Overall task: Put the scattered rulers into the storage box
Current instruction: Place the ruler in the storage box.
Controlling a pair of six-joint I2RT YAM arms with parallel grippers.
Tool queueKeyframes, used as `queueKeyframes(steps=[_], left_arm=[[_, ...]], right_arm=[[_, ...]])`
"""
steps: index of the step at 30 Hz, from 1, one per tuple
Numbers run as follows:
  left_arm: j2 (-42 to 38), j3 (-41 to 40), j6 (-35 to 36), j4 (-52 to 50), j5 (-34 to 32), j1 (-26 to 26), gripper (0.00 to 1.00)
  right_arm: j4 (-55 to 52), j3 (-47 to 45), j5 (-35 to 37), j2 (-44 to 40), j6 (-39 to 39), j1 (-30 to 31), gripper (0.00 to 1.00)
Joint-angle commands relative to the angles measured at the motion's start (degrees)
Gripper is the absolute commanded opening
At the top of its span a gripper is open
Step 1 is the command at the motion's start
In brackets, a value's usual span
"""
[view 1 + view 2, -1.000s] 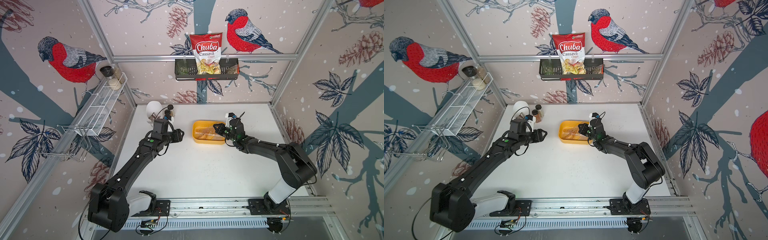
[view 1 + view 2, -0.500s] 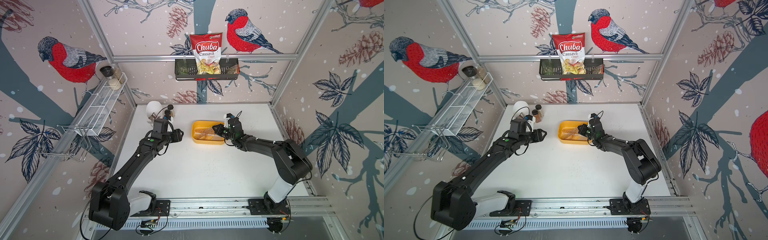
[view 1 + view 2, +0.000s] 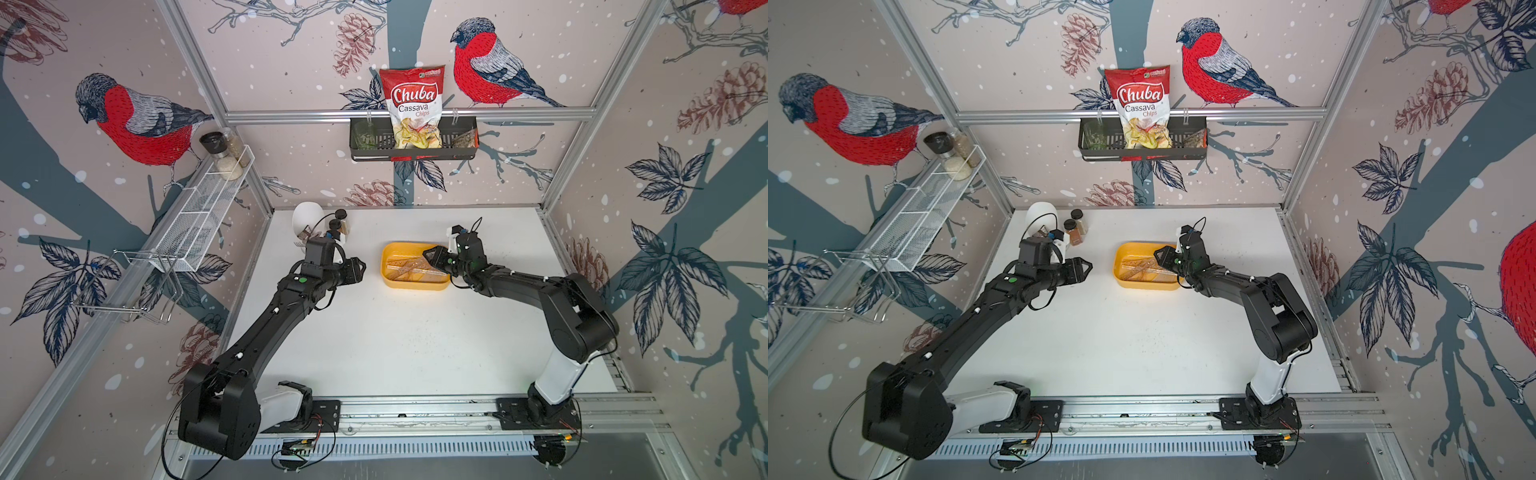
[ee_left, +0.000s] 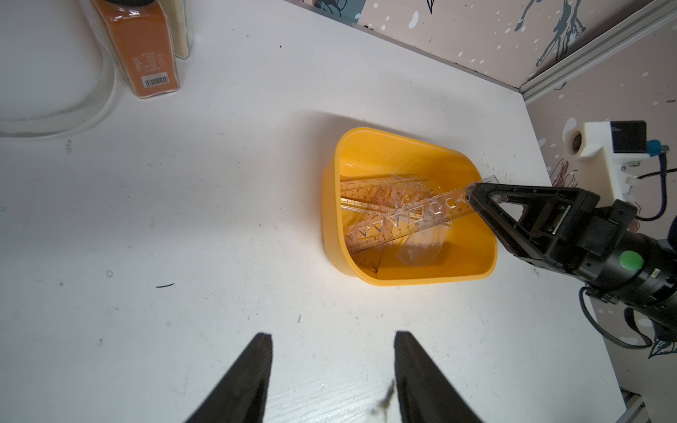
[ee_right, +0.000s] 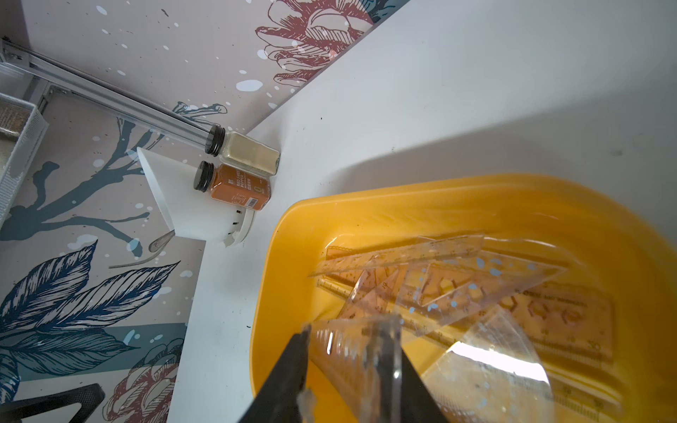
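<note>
The yellow-orange storage box (image 3: 415,285) (image 3: 1146,285) stands at the back middle of the white table. Several clear rulers (image 3: 409,266) (image 4: 381,197) (image 5: 476,285) lie crossed inside it. My right gripper (image 3: 428,252) (image 3: 1158,251) (image 4: 470,190) hangs over the box's right end. One long stencil ruler (image 4: 410,219) slopes from the box floor up to its tips. In the right wrist view that ruler (image 5: 351,351) sits loosely between the parted jaws of the open right gripper (image 5: 351,329). My left gripper (image 3: 362,266) (image 4: 333,335) hovers left of the box, open and empty.
Two spice jars (image 3: 338,224) (image 4: 143,47) (image 5: 234,186) and a white container (image 3: 305,216) stand in the back left corner. A black wire basket (image 3: 413,153) with a chips bag hangs on the back wall. A white wire shelf (image 3: 199,208) runs along the left wall.
The right gripper's jaws have parted from a tight pinch on the long ruler, which now rests loose between them. The left arm has not moved.
</note>
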Motion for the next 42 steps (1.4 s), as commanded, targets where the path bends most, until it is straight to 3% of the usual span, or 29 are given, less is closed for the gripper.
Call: queueKeyframes(steps=[1, 21, 24, 26, 28, 29, 31, 33, 35, 36, 38, 40, 42], left_arm=[[-0.05, 0.28, 0.42, 1.12, 0.78, 0.44, 0.58], [-0.48, 0.31, 0.81, 1.09, 0.23, 1.84, 0.57], [-1.53, -0.19, 2.17, 2.30, -0.97, 1.84, 0.66], [-2.88, -0.97, 3.01, 3.81, -2.50, 1.84, 0.79], [-5.65, -2.61, 3.41, 5.88, -5.49, 1.77, 0.93], [-7.91, -4.34, 3.45, 7.80, -7.88, 1.82, 0.95], [-12.33, -9.69, 3.95, 14.09, -13.88, 1.37, 0.95], [-16.61, -15.83, 0.10, 21.05, -21.12, 1.34, 0.95], [-19.48, -22.15, 2.81, 28.47, -23.25, 1.34, 0.96], [-20.43, -25.52, 7.26, 33.37, -24.32, 1.34, 0.96], [-20.55, -31.51, 11.96, 42.44, -33.33, 1.42, 0.96], [-17.76, -34.00, 11.12, 47.38, -45.21, 2.05, 0.96], [-14.35, -32.66, 9.56, 44.63, -46.89, 3.98, 0.95]], right_arm=[[-2.85, 1.08, -0.24, -0.37, -2.47, -0.68, 0.44], [-9.51, -1.06, 2.92, -7.23, -7.36, -4.47, 0.54], [-10.76, -0.57, 2.73, -9.45, -10.33, -4.68, 0.55], [-10.87, -1.27, 4.13, -12.77, -13.11, -4.63, 0.56], [-9.62, -3.85, 7.42, -17.73, -16.53, -4.66, 0.59], [-8.72, -5.90, 9.67, -20.93, -18.70, -4.82, 0.61], [-6.96, -10.03, 15.06, -27.15, -22.04, -5.38, 0.69], [-3.59, -15.40, 23.50, -33.56, -24.28, -6.40, 0.88], [4.99, -21.92, 28.34, -36.73, -31.47, -7.78, 0.94], [10.15, -25.52, 30.18, -37.50, -35.29, -8.36, 1.00], [20.21, -31.14, 32.81, -36.49, -38.64, -9.68, 1.00], [19.96, -31.68, 32.70, -33.50, -37.48, -11.72, 1.00], [16.59, -30.70, 33.07, -28.06, -38.17, -13.61, 1.00]])
